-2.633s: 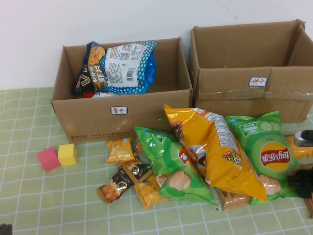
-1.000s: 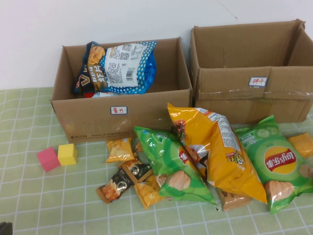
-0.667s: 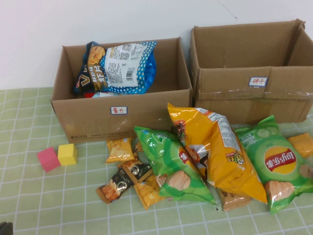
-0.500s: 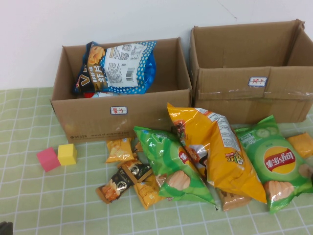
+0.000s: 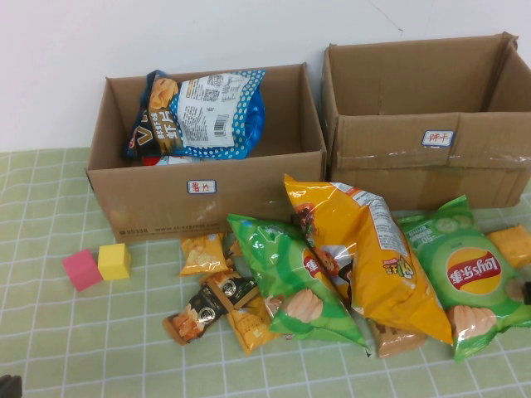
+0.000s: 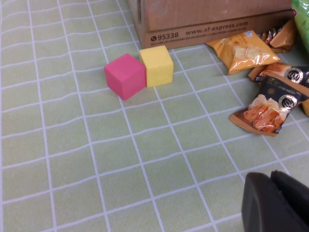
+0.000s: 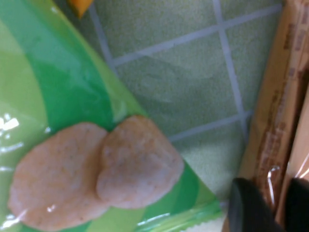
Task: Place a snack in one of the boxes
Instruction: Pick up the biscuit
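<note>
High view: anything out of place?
Pink cube and yellow cube beside the left brown cardboard box aren't snacks. Left gripper hangs near them over checked cloth; right gripper at a corner of the green chip bag.

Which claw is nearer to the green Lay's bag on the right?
Right. The right claw is down at the edge of the green Lay's bag; the left claw is far across the table, near the pink cube.

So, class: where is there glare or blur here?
High view: even light, glare patches on the yellow chip bag. Right wrist view: soft focus, sheen on the green chip bag, right gripper blurred beside it. Left wrist view: crisp pink cube, left gripper blurred above the tablecloth.
</note>
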`<state>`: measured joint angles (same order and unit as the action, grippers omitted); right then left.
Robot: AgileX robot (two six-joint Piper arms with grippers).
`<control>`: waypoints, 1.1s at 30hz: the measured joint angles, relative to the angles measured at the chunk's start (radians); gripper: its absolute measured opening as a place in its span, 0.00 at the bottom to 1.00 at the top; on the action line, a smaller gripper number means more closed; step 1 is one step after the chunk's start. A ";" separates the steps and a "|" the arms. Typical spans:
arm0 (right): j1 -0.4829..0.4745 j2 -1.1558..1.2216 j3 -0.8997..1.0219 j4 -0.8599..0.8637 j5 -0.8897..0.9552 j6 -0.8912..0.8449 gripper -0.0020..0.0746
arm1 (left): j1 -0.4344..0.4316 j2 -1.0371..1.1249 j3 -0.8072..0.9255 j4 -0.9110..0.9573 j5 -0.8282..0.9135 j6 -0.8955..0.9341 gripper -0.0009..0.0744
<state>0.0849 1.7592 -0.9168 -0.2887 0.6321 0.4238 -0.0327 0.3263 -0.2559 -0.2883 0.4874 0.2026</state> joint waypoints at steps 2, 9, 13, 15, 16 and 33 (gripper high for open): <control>0.000 0.000 -0.005 -0.006 0.010 0.020 0.23 | 0.000 0.000 0.000 0.000 0.000 0.000 0.01; 0.000 0.007 -0.051 -0.021 0.126 0.072 0.38 | 0.000 0.000 0.000 0.000 0.000 0.000 0.01; 0.000 0.008 -0.061 -0.053 0.147 0.127 0.52 | 0.000 0.000 0.000 0.000 0.000 0.000 0.01; 0.000 0.008 -0.063 -0.060 0.137 0.144 0.57 | 0.000 0.000 0.000 0.000 0.000 0.000 0.01; 0.000 0.008 -0.063 -0.062 0.126 0.155 0.59 | 0.000 0.000 0.000 0.000 0.000 0.000 0.01; -0.078 0.008 -0.063 -0.063 -0.065 0.222 0.63 | 0.000 0.000 0.000 -0.004 0.000 0.000 0.01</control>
<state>0.0066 1.7677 -0.9800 -0.3516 0.5668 0.6457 -0.0327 0.3263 -0.2559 -0.2920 0.4874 0.2026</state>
